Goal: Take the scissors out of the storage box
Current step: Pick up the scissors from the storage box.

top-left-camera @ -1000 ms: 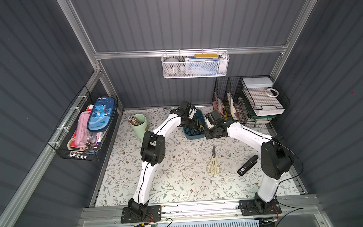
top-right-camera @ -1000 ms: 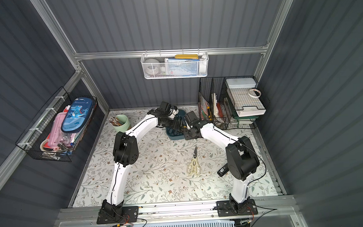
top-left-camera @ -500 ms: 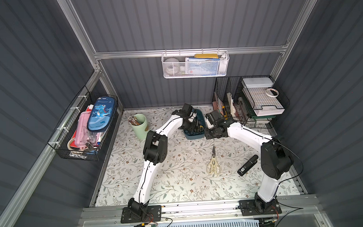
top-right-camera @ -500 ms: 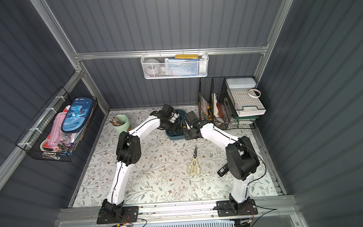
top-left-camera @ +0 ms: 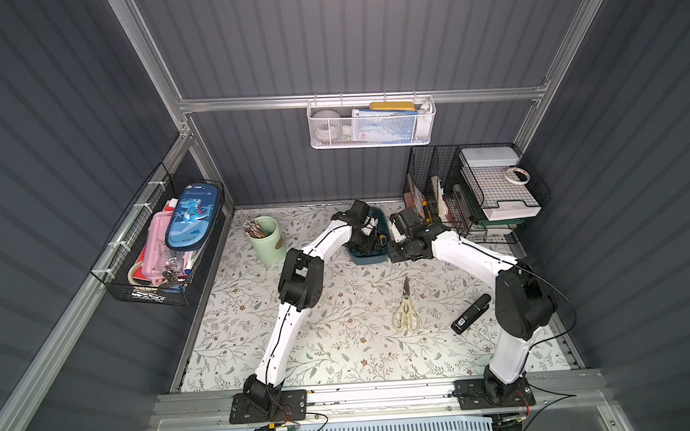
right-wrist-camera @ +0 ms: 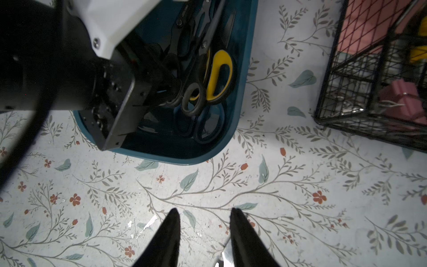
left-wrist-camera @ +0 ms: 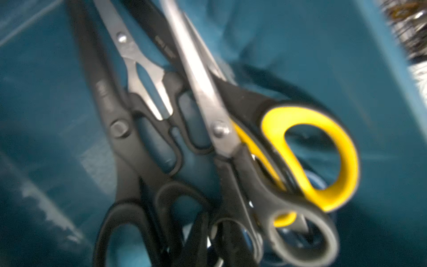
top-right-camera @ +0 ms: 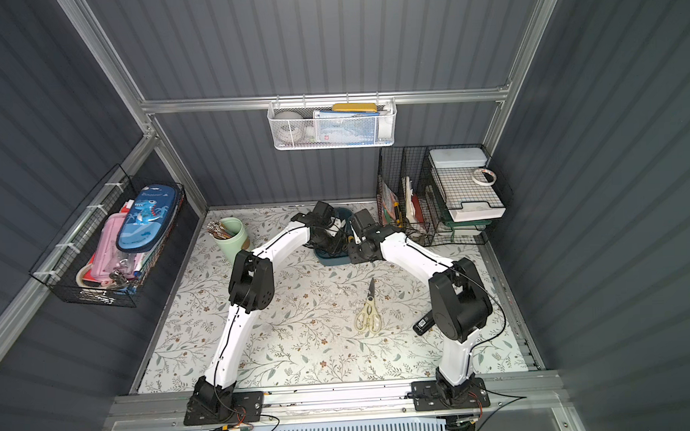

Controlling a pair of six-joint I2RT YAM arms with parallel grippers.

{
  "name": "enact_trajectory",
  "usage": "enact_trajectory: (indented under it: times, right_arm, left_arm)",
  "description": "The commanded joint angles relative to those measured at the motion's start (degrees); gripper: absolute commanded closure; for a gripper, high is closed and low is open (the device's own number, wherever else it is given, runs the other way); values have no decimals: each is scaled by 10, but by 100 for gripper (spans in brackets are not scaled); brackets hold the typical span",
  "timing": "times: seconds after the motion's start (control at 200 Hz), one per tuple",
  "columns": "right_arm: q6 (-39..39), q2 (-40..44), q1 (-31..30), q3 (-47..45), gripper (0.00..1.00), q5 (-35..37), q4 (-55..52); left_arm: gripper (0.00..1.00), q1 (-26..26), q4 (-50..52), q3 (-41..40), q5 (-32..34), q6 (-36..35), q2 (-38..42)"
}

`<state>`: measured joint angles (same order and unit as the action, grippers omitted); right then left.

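On the floral counter [top-left-camera: 339,323], scissors [right-wrist-camera: 218,74] lie tangled in the box [right-wrist-camera: 242,69]. Your left gripper [right-wrist-camera: 172,91] is closed among the handles; lifting could drag neighbours along. Your right gripper [right-wrist-camera: 203,210] hangs half-open, empty.

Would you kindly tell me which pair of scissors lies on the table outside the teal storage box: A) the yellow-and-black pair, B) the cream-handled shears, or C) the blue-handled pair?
B: the cream-handled shears lie flat on the table, well apart from the storage box, while the yellow-and-black pair and the blue-handled pair lie inside it.
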<state>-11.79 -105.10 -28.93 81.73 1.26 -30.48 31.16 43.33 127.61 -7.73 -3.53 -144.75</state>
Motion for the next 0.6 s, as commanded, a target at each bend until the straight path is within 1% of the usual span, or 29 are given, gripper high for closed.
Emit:
enact_trajectory:
  times: [0.0, 0.13, 0.31, 0.41, 0.595]
  right_arm:
    - [7, -16, 1, 14, 60, -1, -13]
    - [7, -14, 1, 12, 60, 0, -14]
    - [6, -6, 1, 8, 60, 3, -16]
    - [3, -2, 1, 6, 60, 6, -16]
    - [-1, 5, 1, 3, 60, 4, -15]
  left_arm:
    - [93, -2, 23, 0, -26, -3, -19]
    - [99, -5, 7, -1, -35, 14, 11]
    - [100, -10, -10, -15, 5, 45, 67]
    - [100, -11, -11, -25, 25, 49, 88]
    - [100, -12, -6, -50, 40, 56, 112]
